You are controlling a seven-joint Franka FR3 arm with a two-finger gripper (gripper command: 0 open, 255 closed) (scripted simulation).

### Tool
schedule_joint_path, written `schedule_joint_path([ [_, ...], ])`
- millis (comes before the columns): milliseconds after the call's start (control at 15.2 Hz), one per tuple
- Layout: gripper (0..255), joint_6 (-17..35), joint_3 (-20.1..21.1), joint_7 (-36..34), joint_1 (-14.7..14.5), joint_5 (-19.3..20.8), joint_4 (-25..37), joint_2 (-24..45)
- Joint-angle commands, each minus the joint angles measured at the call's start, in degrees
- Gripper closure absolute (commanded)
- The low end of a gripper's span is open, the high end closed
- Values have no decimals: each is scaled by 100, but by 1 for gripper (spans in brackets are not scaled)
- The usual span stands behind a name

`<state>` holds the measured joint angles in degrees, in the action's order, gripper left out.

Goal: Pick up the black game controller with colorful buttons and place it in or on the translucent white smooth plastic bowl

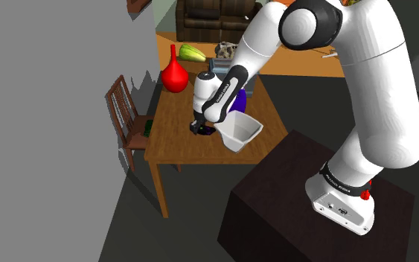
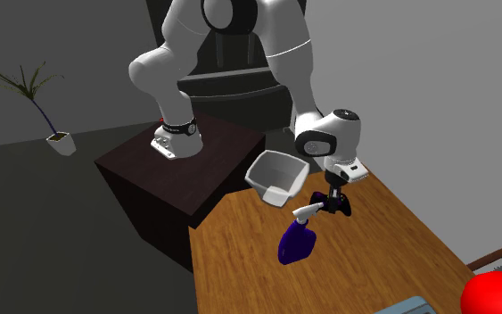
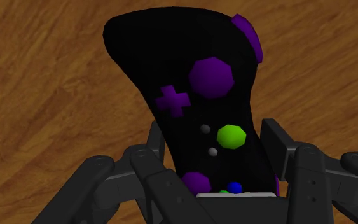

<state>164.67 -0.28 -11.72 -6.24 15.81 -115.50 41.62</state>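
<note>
The black game controller (image 3: 203,95) sits between the fingers of the gripper (image 3: 214,130), its face of purple, green and blue buttons turned up toward the hand. The two black fingers press against its narrow waist from either side, so the gripper appears clamped on the controller. Its long axis runs crosswise to the line on which the fingers close, and one lobe reaches out well past the fingertips. Whether it rests on the wooden table (image 1: 172,149) or hangs just above it cannot be told.

The white bowl (image 2: 275,176) stands just beside the gripper, near the table edge closest to the dark stand (image 2: 151,169). It lies toward the second exterior view's left and toward the shoulder view's right. The carry would therefore be short, back toward the arm's base, and nothing lies between controller and bowl.

A purple spray bottle (image 2: 295,239) with a white nozzle stands tilted close to the controller but to one side of the line to the bowl, so it looks out of the path. The overhanging lobe may catch the bowl's rim on the way in. A red vase (image 1: 174,74) stands far down the table, and a wooden chair (image 1: 126,119) stands at its side
</note>
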Motion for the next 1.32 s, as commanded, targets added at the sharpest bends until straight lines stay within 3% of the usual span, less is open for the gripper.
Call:
schedule_joint_path([
  [0,255,-63,21,17,17,-10,-41,-105],
  [1254,255,-1025,322,307,244,-252,-431,-1449],
])
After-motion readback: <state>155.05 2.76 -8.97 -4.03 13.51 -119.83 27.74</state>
